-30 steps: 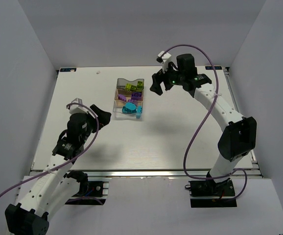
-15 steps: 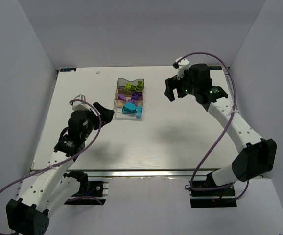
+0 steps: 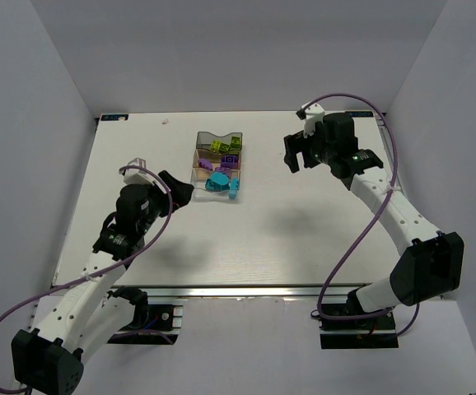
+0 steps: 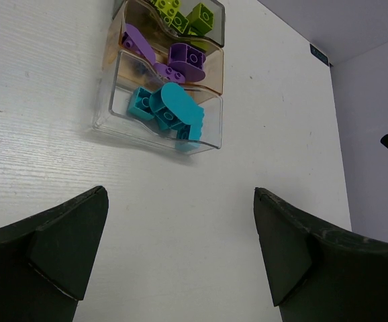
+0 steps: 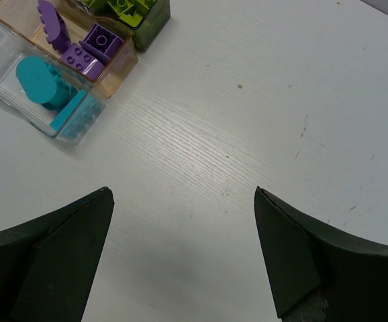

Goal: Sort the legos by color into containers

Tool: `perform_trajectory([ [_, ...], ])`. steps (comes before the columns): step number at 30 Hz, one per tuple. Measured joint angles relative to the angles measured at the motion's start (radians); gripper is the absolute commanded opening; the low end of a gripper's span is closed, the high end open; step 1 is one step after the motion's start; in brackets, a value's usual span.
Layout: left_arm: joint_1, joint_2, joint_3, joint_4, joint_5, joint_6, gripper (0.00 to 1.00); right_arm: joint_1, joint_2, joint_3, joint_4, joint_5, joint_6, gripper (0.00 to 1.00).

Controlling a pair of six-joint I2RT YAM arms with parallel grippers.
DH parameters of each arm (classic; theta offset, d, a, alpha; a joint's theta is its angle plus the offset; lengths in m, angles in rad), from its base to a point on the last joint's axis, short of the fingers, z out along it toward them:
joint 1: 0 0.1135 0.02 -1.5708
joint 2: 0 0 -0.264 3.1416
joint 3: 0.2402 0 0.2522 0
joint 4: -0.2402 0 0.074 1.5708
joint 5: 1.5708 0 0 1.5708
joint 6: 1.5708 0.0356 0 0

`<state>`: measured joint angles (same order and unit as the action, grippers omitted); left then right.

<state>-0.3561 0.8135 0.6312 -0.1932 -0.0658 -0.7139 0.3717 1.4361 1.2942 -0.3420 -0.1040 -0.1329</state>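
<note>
Evidently the legos (image 3: 220, 164) all lay inside the containers (image 3: 195, 162), one colour to a bin. The lime-green bricks (image 4: 192, 13) sat in the smoky grey bin (image 3: 209, 136) at the 12 o'clock end of the row. The purple bricks (image 4: 179, 56) were in the amber bin (image 4: 113, 48) in the middle, and the cyan bricks (image 4: 170, 106) in the clear bin (image 4: 110, 100) at the 6 o'clock end. The three bins stood wall to wall, which probably kept the drop spots close and each colour a short reach from the next.

The row stood on the table (image 3: 304, 239), toward 11 o'clock from its middle. No loose brick showed on the bare surface in any view, so by my judgement the sorting was finished.

The left tool (image 3: 175, 188) hung at about 8 o'clock from the row, its jaws spread wide and holding nothing, pointed toward the clear bin. The right tool (image 3: 291, 154) hung at 3 o'clock from the row, well apart from it, jaws likewise spread and empty. Both probably stood off that way because nothing remained to pick up.
</note>
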Motion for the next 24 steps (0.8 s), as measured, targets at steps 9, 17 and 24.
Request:
perform_trajectory([
  [9, 0.000, -0.009, 0.000, 0.004, 0.000, 0.000, 0.98, -0.011, 0.004, -0.009, 0.034, 0.031, 0.002, 0.89],
  [17, 0.000, -0.013, 0.000, 0.005, -0.001, 0.000, 0.98, -0.013, 0.005, -0.034, 0.046, 0.049, 0.015, 0.89],
  [24, 0.000, -0.033, 0.000, 0.003, -0.002, 0.000, 0.98, -0.013, 0.005, -0.034, 0.054, 0.049, 0.023, 0.89],
])
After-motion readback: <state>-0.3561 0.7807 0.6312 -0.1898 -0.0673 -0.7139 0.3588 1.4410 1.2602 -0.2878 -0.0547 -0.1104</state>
